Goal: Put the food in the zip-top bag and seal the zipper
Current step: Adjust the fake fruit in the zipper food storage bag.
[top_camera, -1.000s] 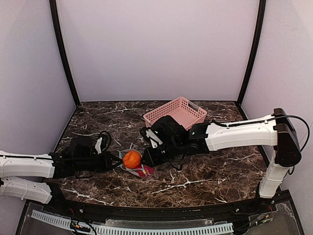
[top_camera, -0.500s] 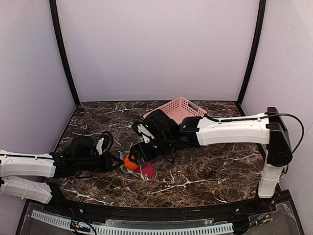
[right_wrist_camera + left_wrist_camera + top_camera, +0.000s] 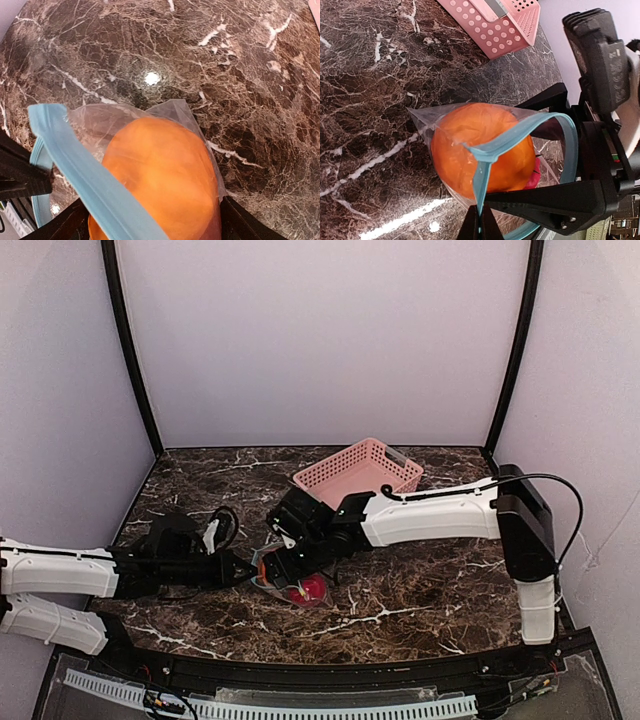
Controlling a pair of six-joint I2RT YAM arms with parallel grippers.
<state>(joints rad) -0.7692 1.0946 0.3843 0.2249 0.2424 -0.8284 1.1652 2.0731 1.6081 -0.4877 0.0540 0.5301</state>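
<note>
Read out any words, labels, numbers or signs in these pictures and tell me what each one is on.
No text can be read in any view.
The zip-top bag, its teal zipper, the orange food and the pink basket show no print on the sides in view.

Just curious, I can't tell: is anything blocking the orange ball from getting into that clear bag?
Nothing visible does. The orange food already sits in the zip-top bag's open mouth, its teal zipper crossing over it.
</note>
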